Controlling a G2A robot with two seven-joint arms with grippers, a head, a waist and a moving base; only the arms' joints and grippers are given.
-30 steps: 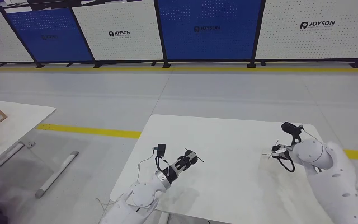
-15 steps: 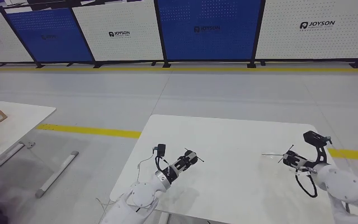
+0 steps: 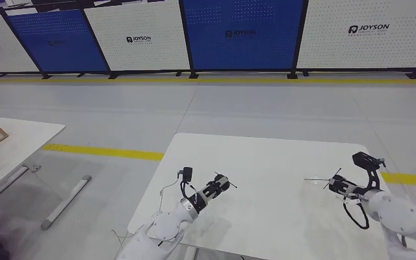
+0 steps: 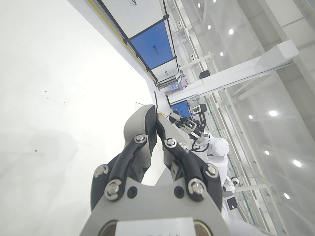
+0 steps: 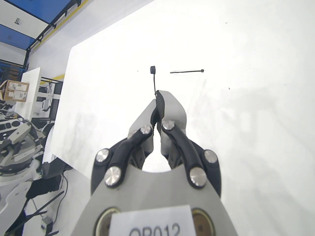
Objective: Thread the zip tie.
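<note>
Right end effector [image 5: 157, 97] pinching zip tie [image 5: 153, 79] — head jutting out ahead.

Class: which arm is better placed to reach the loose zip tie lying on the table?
Right. The loose zip tie lies close ahead of the right claw, while the left claw sits far across the table. Both claws are full, though.

a white table [image 3: 273, 162] bears one loose black zip tie [image 5: 187, 71] lying flat toward its right side.
</note>
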